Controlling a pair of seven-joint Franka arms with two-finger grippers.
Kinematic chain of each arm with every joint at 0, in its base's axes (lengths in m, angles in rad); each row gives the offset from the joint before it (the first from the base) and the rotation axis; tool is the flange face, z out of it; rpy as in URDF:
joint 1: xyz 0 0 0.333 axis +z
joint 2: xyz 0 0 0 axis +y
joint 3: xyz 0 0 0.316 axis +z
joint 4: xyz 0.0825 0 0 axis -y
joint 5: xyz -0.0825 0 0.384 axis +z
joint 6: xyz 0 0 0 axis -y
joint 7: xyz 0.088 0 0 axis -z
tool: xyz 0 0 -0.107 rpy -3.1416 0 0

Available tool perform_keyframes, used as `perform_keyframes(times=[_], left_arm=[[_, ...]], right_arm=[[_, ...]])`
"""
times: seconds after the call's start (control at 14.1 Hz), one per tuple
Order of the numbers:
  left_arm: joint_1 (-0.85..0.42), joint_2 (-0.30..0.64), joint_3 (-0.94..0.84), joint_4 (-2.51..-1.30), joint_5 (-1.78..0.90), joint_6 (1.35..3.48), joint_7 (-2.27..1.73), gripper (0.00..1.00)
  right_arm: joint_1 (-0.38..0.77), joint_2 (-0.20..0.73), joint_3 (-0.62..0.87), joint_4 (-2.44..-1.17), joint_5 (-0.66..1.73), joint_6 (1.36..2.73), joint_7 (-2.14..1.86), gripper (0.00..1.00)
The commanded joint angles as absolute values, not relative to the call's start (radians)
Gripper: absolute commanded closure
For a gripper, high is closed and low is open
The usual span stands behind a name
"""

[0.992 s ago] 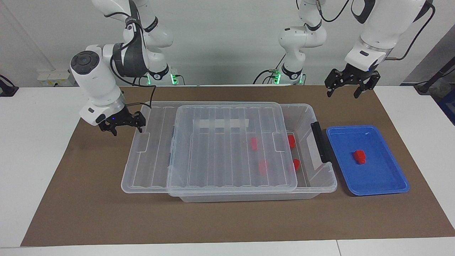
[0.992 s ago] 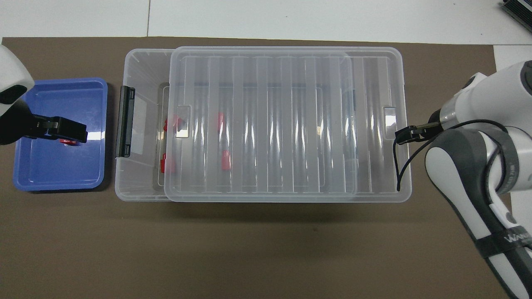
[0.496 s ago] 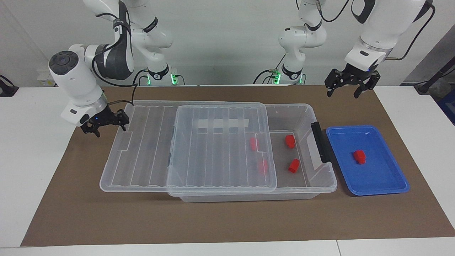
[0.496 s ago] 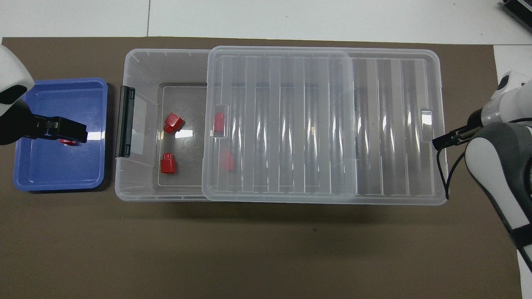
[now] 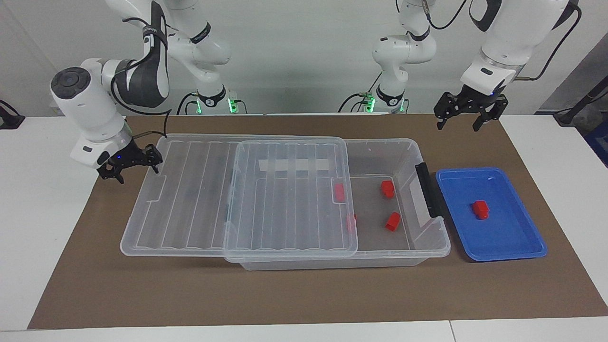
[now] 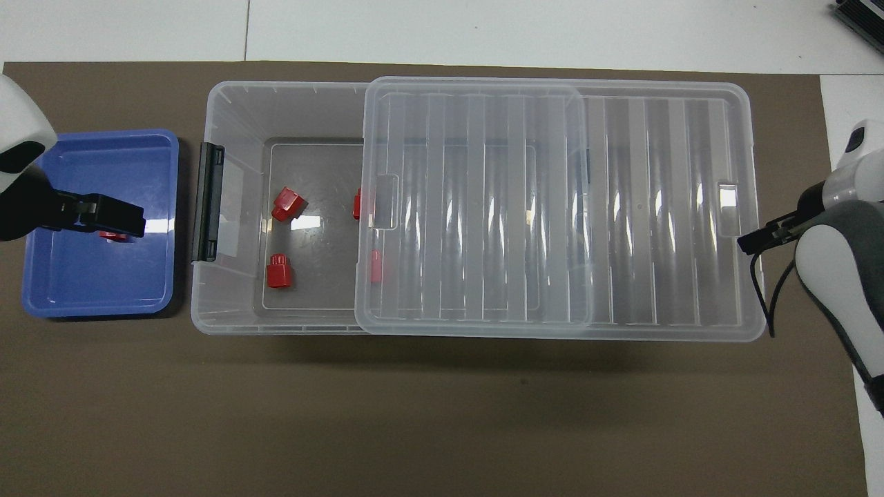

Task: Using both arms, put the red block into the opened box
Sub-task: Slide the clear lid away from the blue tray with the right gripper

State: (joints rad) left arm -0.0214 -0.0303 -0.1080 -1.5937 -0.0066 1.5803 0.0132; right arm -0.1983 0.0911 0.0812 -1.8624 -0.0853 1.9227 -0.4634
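In the facing view the lid [image 5: 235, 194] sits partly slid off the box [image 5: 430, 240] toward the right arm's end, the right gripper [image 5: 129, 164] at its edge with jaws spread, and the red block [image 5: 480, 209] not yet moved from the blue tray [image 5: 517, 249]. In the overhead view the left gripper [image 6: 103, 215] hangs over that tray, jaws spread and empty; four other red blocks [image 6: 280, 270] already lie in the box, so the pick and drop remain.

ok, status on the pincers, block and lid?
Left pincer open above blue tray. Right pincer at lid end. Red block in tray. Lid half-covers box.
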Motion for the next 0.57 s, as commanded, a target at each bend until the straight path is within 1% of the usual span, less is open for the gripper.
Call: perform_keyframes(times=[0.0,0.28,0.5], left_arm=[[-0.012,-0.064,-0.112,-1.634,-0.015,1.600,0.011,0.00],[-0.015,-0.066,-0.113,-1.637,-0.015,1.594,0.000,0.00],[-0.002,-0.080,-0.110,-1.672,-0.009,1.615,-0.028,0.00]], right_arm=[[-0.212,0.058,0.089,-1.878,-0.101,1.911,-0.454,0.00],[-0.187,0.011,0.094,-1.881,-0.095,1.850,-0.293,0.00],[-0.132,-0.027,0.094,-1.881,-0.089,1.833,-0.158,0.00]])
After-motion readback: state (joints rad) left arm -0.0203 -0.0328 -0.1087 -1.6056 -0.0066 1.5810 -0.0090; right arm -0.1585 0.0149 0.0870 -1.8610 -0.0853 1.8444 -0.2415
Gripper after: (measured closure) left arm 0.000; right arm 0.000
